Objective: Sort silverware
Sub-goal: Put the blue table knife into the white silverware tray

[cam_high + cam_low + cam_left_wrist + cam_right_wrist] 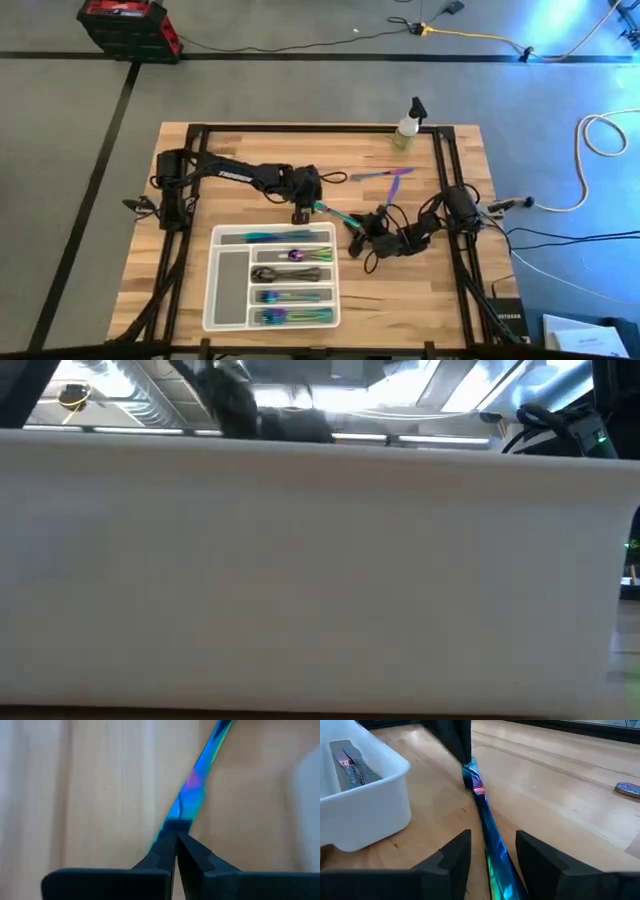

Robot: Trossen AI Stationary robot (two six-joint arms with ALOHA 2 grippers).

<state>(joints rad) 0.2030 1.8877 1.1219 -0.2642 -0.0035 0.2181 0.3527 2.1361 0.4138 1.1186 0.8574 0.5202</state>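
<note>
A slim iridescent piece of silverware lies out between my two grippers, just beyond the white compartment tray. My left gripper is shut on the piece's left end. My right gripper is open. Its fingers stand on either side of the piece's other end without touching it. The tray holds several iridescent and dark pieces. Two more iridescent pieces lie flat on the table farther back. My left gripper pinches the end of the iridescent piece between its two fingers. The fingers come from above, pointing down. The piece runs away from them toward my right gripper. I cannot tell whether it is clear of the table.
A small spray bottle stands at the table's far edge, right of centre. The tray's white wall fills the low view. A black frame runs around the table. Cables hang about my right arm.
</note>
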